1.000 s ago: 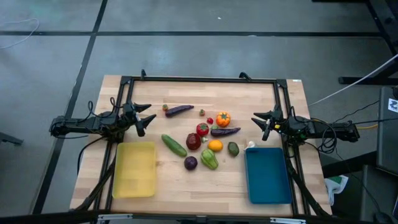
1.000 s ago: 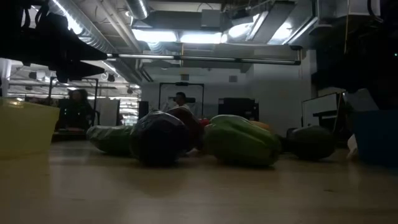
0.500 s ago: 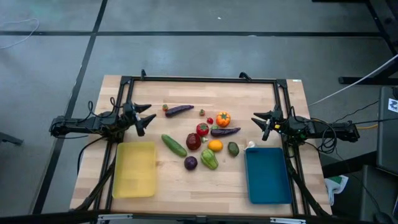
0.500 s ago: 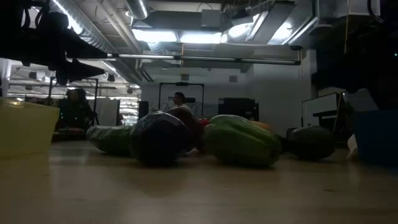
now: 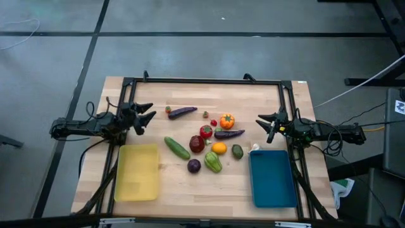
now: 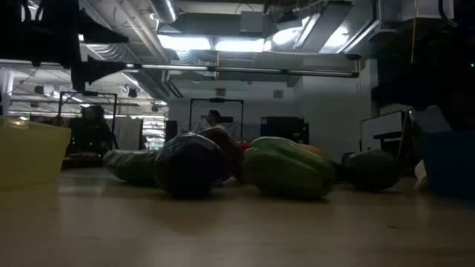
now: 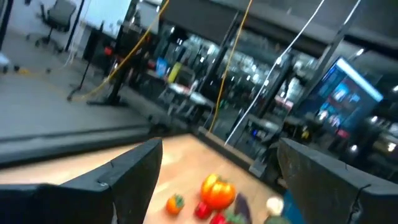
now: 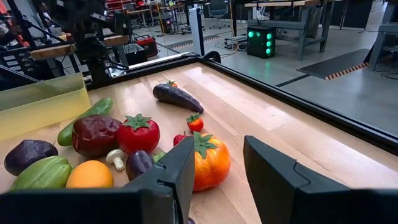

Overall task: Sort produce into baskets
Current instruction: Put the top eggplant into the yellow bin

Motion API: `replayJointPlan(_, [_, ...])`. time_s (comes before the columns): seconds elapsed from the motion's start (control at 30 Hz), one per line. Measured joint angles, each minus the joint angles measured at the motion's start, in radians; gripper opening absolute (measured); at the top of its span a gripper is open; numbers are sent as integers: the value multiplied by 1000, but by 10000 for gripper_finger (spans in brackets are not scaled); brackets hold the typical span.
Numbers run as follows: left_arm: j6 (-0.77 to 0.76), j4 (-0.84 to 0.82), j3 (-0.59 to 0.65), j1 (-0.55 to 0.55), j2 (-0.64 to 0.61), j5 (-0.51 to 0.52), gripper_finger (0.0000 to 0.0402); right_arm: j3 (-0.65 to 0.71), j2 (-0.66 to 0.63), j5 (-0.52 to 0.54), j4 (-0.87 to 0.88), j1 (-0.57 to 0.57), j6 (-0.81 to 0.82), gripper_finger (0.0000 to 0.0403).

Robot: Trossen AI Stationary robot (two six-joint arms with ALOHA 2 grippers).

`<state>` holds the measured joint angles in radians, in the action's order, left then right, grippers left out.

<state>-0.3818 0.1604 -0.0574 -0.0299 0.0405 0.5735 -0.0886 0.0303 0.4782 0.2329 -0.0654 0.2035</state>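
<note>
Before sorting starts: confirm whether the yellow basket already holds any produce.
No. In the high view the yellow basket is bare inside; the produce all lies on the table.

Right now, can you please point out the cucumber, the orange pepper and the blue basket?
cucumber (image 5: pixel 177 148): high view, middle of its green body.
orange pepper (image 8: pixel 210 163): right wrist view, its orange side below the stem.
blue basket (image 5: pixel 273 178): high view, its bare floor.

no readable text or labels, possibly a sign at the table's far right, illegible
</note>
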Motion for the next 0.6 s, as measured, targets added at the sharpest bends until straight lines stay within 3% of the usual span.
replayJointPlan(0.2, [45,180,-10,0,146,1,315,0,0,0,0,0,0,136])
replayJointPlan(0.6, [71,155,-262,87,583,15,315,0,0,0,0,0,0,136])
